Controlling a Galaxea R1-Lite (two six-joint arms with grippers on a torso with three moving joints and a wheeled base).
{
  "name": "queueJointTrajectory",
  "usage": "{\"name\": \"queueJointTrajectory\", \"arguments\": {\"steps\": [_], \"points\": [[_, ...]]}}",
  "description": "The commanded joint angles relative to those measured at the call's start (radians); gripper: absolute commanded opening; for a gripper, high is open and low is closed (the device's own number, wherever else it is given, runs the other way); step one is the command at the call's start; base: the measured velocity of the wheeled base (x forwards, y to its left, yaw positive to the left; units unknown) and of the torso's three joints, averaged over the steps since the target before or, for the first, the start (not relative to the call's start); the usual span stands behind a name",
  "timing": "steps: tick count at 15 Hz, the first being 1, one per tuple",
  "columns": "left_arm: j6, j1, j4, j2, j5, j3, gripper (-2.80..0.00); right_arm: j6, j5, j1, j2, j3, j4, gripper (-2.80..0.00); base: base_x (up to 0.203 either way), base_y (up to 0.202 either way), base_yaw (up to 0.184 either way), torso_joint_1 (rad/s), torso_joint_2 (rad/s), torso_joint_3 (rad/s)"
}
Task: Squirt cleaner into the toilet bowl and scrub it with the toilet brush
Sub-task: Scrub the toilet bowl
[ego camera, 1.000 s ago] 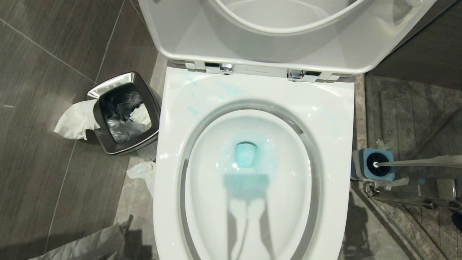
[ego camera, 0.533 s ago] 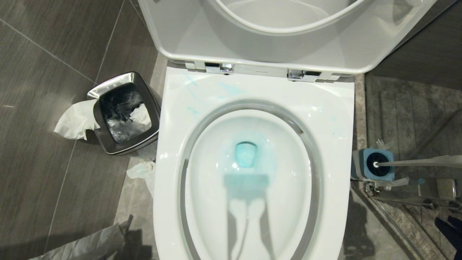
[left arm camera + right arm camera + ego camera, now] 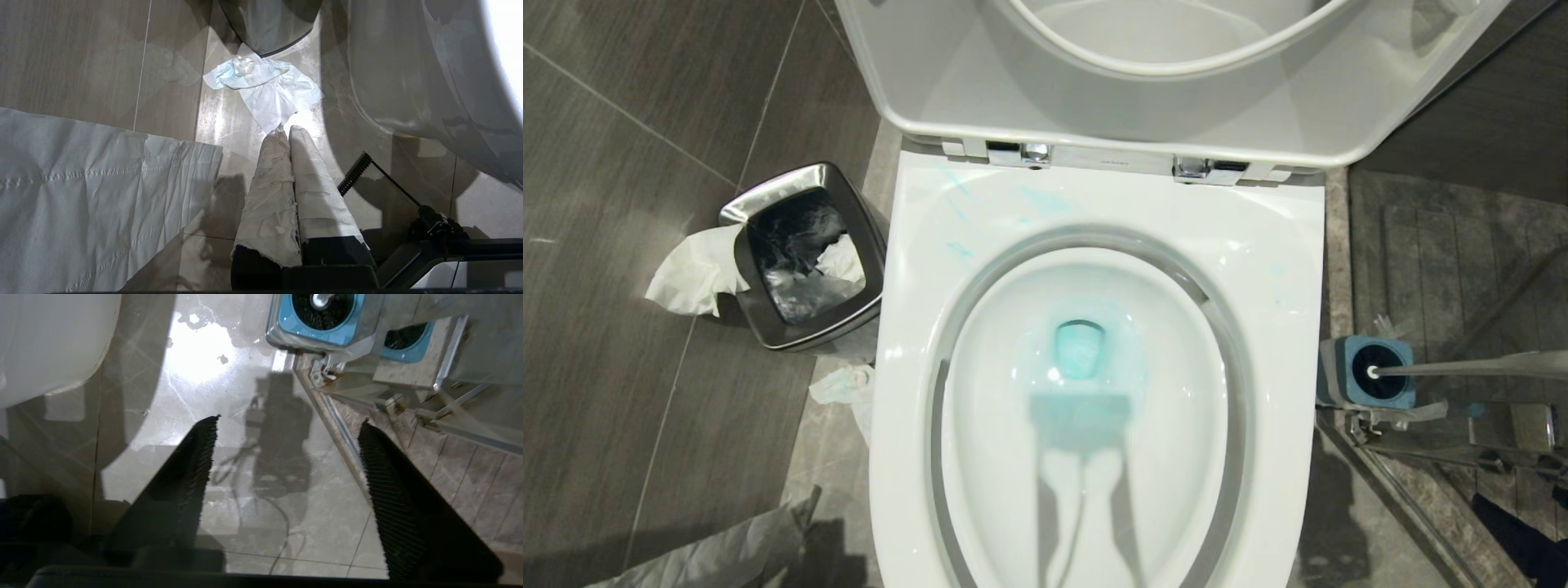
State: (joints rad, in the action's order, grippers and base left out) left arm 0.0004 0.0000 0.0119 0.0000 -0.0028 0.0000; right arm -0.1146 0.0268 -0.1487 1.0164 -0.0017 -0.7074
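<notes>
We start with the toilet bowl [image 3: 1094, 392], which fills the middle of the head view with its seat and lid raised; turquoise cleaner [image 3: 1080, 349] tints the water at the drain and streaks the back of the rim, so we judge the squirting done and the scrubbing not begun. To the left stands a steel waste bin [image 3: 800, 253] with crumpled tissue [image 3: 690, 273] beside it on the floor.

Right of the bowl, the toilet brush [image 3: 1462, 366] sits in its blue-topped holder [image 3: 1372, 371], its pale stick leaning away to the right. Our right end effector [image 3: 286, 457] hangs above the floor near the holder, fingers wide apart and empty. A second ago its arm was barely in the head view; now its dark edge shows at the lower right corner.

Our left end effector [image 3: 286, 134] is parked low beside the bowl, its wrapped fingers pressed together on nothing.

Next we judge we must bring the right fingers around the stick and close before lifting.
</notes>
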Motion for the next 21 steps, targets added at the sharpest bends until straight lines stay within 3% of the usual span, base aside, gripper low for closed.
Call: {"name": "queueJointTrajectory", "arguments": {"steps": [1, 14, 21], "points": [[0.000, 0.000, 0.000, 0.000, 0.000, 0.002, -2.80, 0.015, 0.001, -0.016, 0.077, 0.000, -0.045, 0.00, 0.000, 0.000, 0.000, 0.000, 0.00, 0.000], [0.000, 0.000, 0.000, 0.000, 0.000, 0.002, -2.80, 0.025, 0.011, -0.072, 0.624, 0.000, -0.680, 0.00, 0.000, 0.000, 0.000, 0.000, 0.00, 0.000], [0.000, 0.000, 0.000, 0.000, 0.000, 0.002, -2.80, -0.013, 0.012, -0.097, 0.679, -0.001, -0.766, 0.00, 0.000, 0.000, 0.000, 0.000, 0.00, 0.000]]}}
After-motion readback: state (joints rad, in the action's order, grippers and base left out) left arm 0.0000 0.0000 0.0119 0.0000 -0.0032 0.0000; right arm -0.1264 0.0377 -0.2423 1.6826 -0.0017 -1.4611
